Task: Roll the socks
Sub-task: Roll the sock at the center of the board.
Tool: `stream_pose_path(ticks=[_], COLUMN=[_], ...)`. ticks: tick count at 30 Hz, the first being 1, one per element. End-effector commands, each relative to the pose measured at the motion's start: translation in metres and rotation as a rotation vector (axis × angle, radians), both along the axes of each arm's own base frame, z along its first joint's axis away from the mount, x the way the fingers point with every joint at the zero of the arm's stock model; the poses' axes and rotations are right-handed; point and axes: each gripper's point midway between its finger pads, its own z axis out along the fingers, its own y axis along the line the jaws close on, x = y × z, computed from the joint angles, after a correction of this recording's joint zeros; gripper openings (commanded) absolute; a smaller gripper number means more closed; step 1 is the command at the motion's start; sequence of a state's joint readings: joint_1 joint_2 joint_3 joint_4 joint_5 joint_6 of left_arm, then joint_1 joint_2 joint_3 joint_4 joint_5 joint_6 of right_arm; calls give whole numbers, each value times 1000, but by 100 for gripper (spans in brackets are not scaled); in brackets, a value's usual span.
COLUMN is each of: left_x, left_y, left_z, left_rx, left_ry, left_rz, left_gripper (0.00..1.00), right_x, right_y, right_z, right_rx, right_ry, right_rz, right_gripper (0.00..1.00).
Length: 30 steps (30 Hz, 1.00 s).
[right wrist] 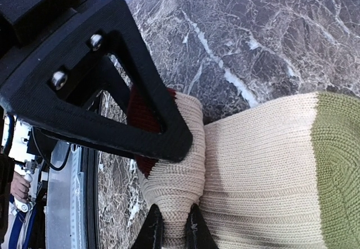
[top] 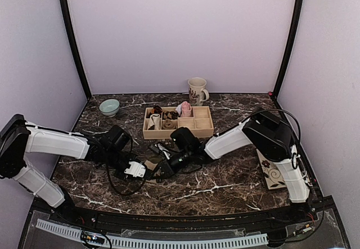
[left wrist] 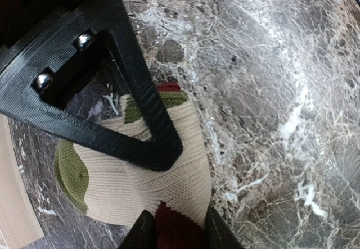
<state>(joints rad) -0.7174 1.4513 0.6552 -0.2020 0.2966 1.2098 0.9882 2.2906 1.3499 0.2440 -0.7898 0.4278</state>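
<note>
One sock shows, cream knit with olive-green patches and a dark-red part. It lies on the dark marble table between my two grippers, mid-table in front of the tray. My left gripper has both jaws pressed against the dark-red part, which fills the gap between them. My right gripper is shut on a bunched, rolled fold of the cream fabric. The rest of the sock runs off to its green toe. In the top view the two grippers meet tip to tip and hide most of the sock.
A wooden compartment tray behind the grippers holds small rolled bundles and a pink item. A mug stands at the back and a pale green bowl at the back left. A patterned card lies at the right edge.
</note>
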Motion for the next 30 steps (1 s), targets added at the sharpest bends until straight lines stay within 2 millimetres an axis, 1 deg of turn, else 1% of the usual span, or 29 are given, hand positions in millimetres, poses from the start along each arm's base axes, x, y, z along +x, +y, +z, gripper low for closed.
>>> stream_pose_path(ticks=[1, 2, 3, 4, 5, 6, 8, 11, 12, 14, 15, 16, 17, 19, 20, 22, 24, 25, 26, 28, 30], left_x=[-7, -10, -13, -18, -23, -27, -29, -29, -29, -27, -23, -23, -17, -16, -16, -18, -19, -17, -16, -13, -14], left_y=[-1, -1, -1, 0, 1, 2, 6, 11, 12, 12, 11, 9, 13, 16, 15, 13, 12, 11, 10, 8, 8], left_z=[-4, -5, -6, -7, -7, -8, -11, -15, -15, -12, -9, -8, -8, -10, -10, -10, -13, -15, -16, -18, -21], left_rx=[12, 19, 26, 38, 49, 54, 68, 80, 79, 66, 53, 46, 45, 69, 80, 96, 122, 128, 135, 141, 157], left_ry=[25, 57, 88, 125, 167, 210, 258, 297, 316, 364, 384, 406, 423, 471, 504, 584, 641, 656, 668, 681, 697], left_rz=[-39, -40, -41, -47, -55, -57, -49, -26, -18, 11, 26, 25, 54, 59, 64, 75, 84, 92, 97, 106, 111], left_gripper=[24, 16, 4, 0, 0, 0, 0, 0, 0, 0, 0, 0, 0, 0, 0, 0, 0, 0, 0, 0, 0], right_x=[-13, -5, 1, 7, 11, 15, 23, 35, 39, 43, 44, 43, 41, 31, 26, 14, 4, 3, 0, 5, 18], right_y=[-62, -62, -62, -61, -61, -61, -61, -70, -74, -90, -97, -108, -113, -116, -115, -110, -111, -113, -116, -129, -145], right_z=[-99, -91, -82, -68, -55, -44, -19, 4, 13, 27, 36, 39, 50, 69, 75, 76, 77, 82, 91, 112, 124], right_rx=[-362, -344, -312, -271, -233, -199, -142, -103, -80, -45, -24, -18, 14, 43, 37, -28, -86, -117, -137, -196, -248], right_ry=[92, 34, -20, -73, -115, -159, -244, -364, -404, -468, -497, -521, -554, -651, -704, -789, -892, -981, -1074, -1231, -1276], right_rz=[-112, -139, -162, -187, -205, -214, -230, -296, -328, -401, -439, -471, -487, -482, -466, -420, -401, -421, -462, -598, -739], right_gripper=[14, 34, 55, 91, 99, 100, 100, 100, 100, 100, 100, 100, 100, 100, 100, 100, 100, 100, 100, 100, 100])
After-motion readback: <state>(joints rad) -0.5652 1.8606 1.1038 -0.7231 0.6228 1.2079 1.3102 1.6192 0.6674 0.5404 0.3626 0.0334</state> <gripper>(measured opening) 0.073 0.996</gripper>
